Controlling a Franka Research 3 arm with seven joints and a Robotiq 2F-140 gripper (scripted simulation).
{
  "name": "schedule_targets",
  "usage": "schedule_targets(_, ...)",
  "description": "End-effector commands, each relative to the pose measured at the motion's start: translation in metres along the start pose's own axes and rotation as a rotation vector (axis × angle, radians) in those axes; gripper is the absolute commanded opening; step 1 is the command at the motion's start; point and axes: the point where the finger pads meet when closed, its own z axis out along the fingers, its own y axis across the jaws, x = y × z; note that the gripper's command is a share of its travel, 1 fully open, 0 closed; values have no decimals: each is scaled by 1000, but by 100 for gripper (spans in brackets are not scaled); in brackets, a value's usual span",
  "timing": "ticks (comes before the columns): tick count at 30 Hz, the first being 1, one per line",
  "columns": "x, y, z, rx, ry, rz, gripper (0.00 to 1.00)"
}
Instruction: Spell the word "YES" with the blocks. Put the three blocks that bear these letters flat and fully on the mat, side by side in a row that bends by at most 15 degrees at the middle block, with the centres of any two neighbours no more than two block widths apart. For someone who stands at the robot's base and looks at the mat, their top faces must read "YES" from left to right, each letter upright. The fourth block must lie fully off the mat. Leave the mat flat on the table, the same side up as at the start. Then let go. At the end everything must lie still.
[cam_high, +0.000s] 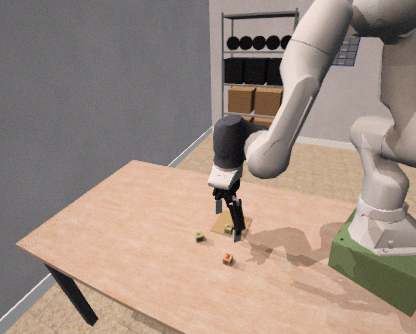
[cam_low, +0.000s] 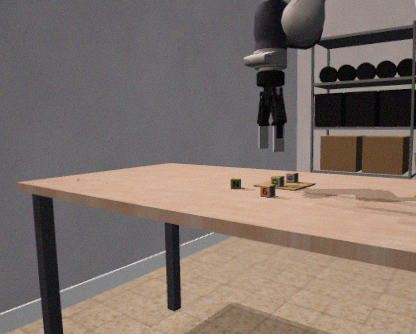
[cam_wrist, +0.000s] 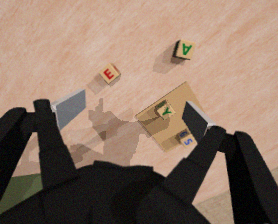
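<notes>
A small tan mat lies on the wooden table. On it sit the block with a green Y and the block with a blue S, near each other. The block with a red E and the block with a green A lie on the bare table off the mat. In the exterior view the Y block and S block stand on the mat, with the E block and A block in front. My gripper hangs well above the mat, open and empty; the wrist view shows nothing between its fingers.
The robot's green base stands at the right end of the table. A shelf with boxes stands behind the table, away from it. The table's left edge is far from the blocks.
</notes>
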Motion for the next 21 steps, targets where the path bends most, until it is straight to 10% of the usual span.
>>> schedule_targets(1,1,-4,1,-1,-1,139,100)
schedule_targets(21,10,-24,1,-2,0,379,100)
